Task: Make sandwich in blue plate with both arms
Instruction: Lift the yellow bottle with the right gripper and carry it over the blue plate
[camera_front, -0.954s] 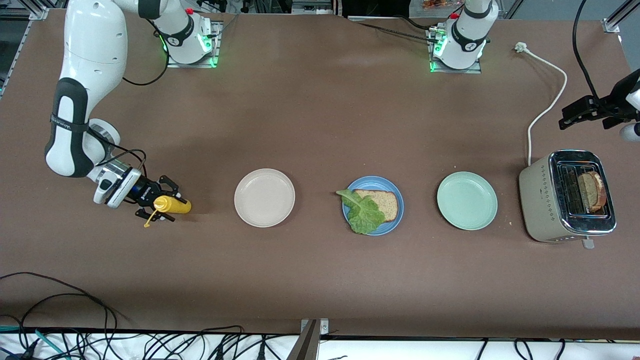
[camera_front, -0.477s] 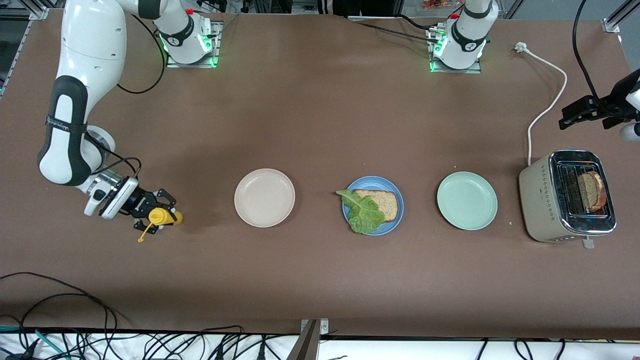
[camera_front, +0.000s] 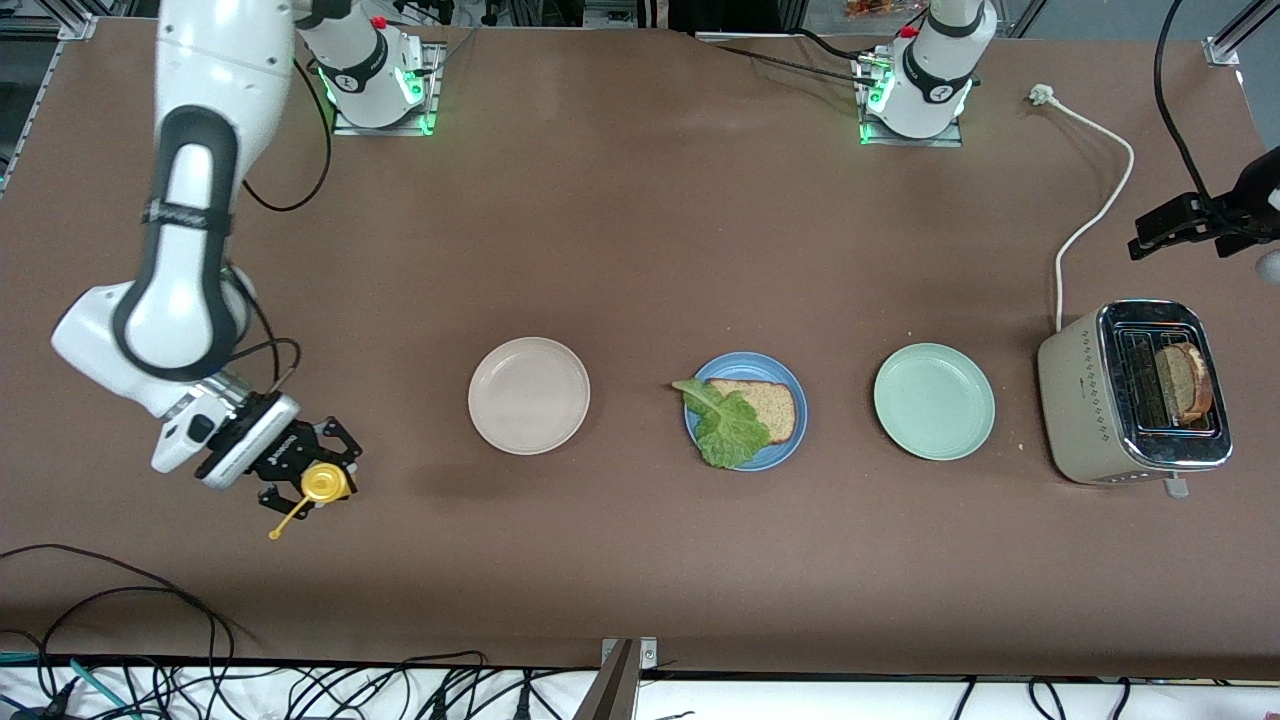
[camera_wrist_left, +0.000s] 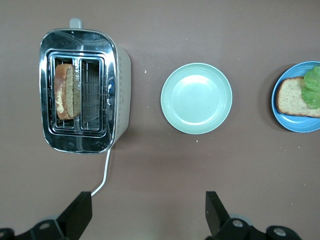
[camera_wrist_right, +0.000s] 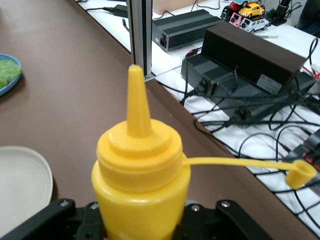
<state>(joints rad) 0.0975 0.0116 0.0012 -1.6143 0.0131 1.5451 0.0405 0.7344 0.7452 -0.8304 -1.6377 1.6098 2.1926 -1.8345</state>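
Observation:
The blue plate (camera_front: 751, 358) lies mid-table and carries one brown bread slice (camera_front: 770, 408) with a green lettuce leaf (camera_front: 728, 428) partly over it. A second slice (camera_front: 1186, 382) stands in the toaster (camera_front: 1080, 400). My right gripper (camera_front: 322, 482) is shut on a yellow squeeze bottle (camera_wrist_right: 140, 190) at the right arm's end of the table. The bottle stands upright, its nozzle bare and its cap (camera_wrist_right: 300, 175) dangling on a strap. My left gripper (camera_wrist_left: 147, 210) hangs open and empty high over the table beside the toaster, with its fingers (camera_wrist_left: 80, 212) wide apart.
An off-white plate (camera_front: 529, 395) sits between the bottle and the blue plate. A mint-green plate (camera_front: 934, 401) sits between the blue plate and the toaster. The toaster's white cord (camera_front: 1095, 210) runs across the table toward the left arm's base. Cables lie past the table's front edge (camera_front: 640, 665).
The right gripper closed on the yellow bottle, which was lying on its side. The arm swung toward the front camera and turned the bottle upright. The left arm barely moved.

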